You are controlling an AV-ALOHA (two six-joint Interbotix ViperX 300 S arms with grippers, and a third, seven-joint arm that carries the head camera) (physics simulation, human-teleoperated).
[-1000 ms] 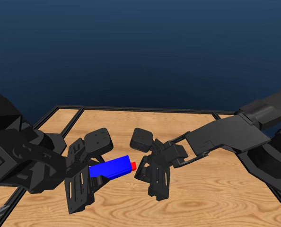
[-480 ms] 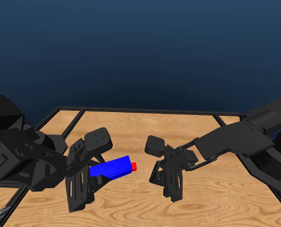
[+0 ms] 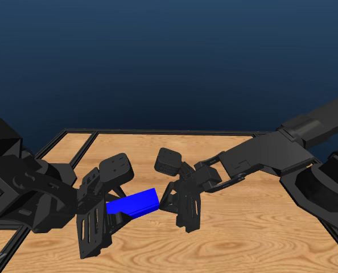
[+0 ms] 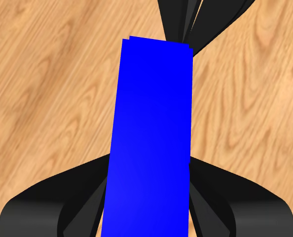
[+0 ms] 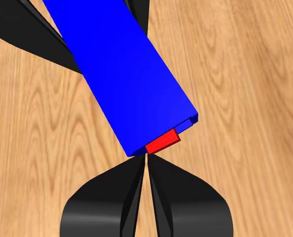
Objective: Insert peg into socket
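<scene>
The blue socket (image 3: 134, 203) is held off the table, my left gripper (image 3: 108, 209) shut on its left end; it fills the left wrist view as a long blue block (image 4: 151, 138). In the right wrist view only a short red end of the peg (image 5: 162, 141) shows, sticking out of the socket's open end (image 5: 127, 74). My right gripper (image 5: 146, 159) is shut, its jaw tips pressed together right at that red end. From the head camera the right gripper (image 3: 180, 206) sits against the socket's right end and hides the peg.
The wooden table (image 3: 254, 239) has a black frame rail (image 3: 174, 132) along its back edge and another down its left side. Both arms meet over the front middle of the table.
The right gripper drew back to the right half a second ago, then came left again against the socket's end. The red peg end that showed in the head view is now covered.
</scene>
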